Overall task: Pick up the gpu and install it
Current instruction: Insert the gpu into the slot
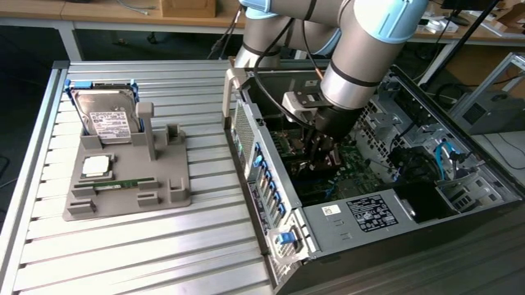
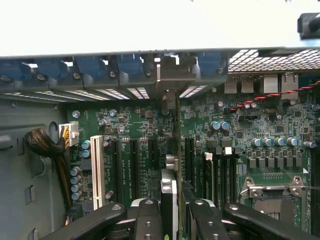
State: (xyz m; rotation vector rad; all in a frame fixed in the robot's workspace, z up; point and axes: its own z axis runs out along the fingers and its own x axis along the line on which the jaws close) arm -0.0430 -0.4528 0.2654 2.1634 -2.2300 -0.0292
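Your fingers [image 2: 172, 212] pinch the gpu [image 2: 172, 145] inside the open computer case [image 1: 271, 184].
You see the card edge-on in the wrist view, standing upright over the green motherboard [image 2: 135, 150], its metal bracket at the case's slotted rear wall. On the bench [image 1: 123, 246], at the exterior view's left, the grey holder [image 1: 123, 184] carries the hard drive [image 1: 107, 117].

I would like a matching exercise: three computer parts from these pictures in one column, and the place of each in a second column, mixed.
1. boxy silver hard drive with white label
2. narrow green memory stick
3. thin dark gpu card

a. between the jaws, inside the open computer case
b. standing upright in the grey plastic holder
c. lying low in the same holder

Pairs: 1-b, 2-c, 3-a.
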